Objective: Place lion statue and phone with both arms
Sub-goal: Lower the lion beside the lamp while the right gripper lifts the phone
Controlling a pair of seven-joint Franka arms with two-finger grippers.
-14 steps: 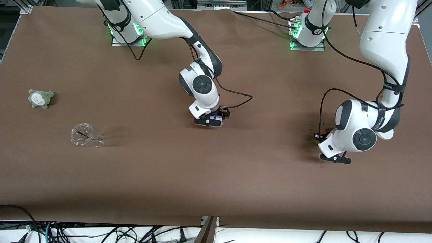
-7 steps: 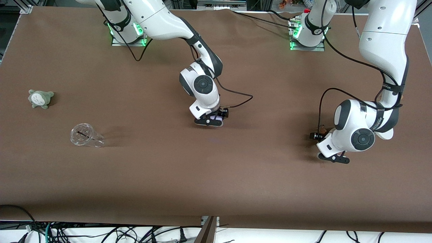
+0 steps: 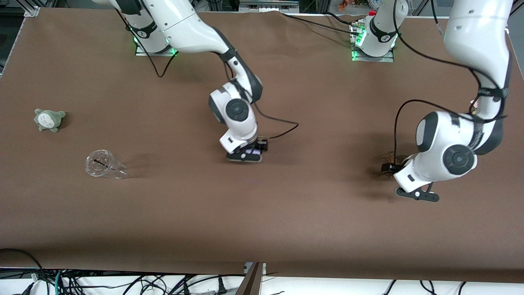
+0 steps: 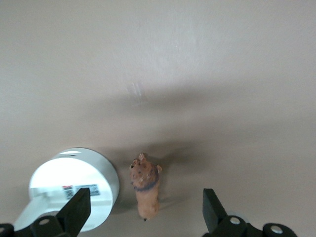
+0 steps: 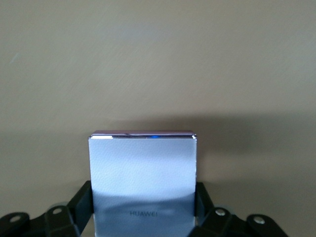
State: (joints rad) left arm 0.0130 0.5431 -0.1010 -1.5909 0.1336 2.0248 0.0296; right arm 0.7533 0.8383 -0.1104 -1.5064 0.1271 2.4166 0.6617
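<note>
A brown-covered table (image 3: pixel 286 213) seen from above, two white robot arms reaching over it; the landmark here is the clear plastic cup (image 3: pixel 103 164) lying on its side toward the right arm's end. Toward the table's middle from the cup, the right gripper (image 3: pixel 245 156) hangs low over the cloth, its fingers closed on the edges of the phone (image 5: pixel 143 182), a flat lavender slab held face out; gripping the two side edges looks meant to keep it level for setting down. Well apart from the cup, at the left arm's end, the left gripper (image 3: pixel 416 194) hovers with its fingers spread wide and nothing between them; the lion statue (image 4: pixel 145 186), a small orange-brown figurine, lies on the cloth below it, just beside a white round object (image 4: pixel 74 185), apparently already placed. A grey-green plush (image 3: pixel 49 119) sits farther from the front camera than the cup, near the table's edge. Bare cloth surrounds the right gripper; lifting straight up looks unobstructed.
</note>
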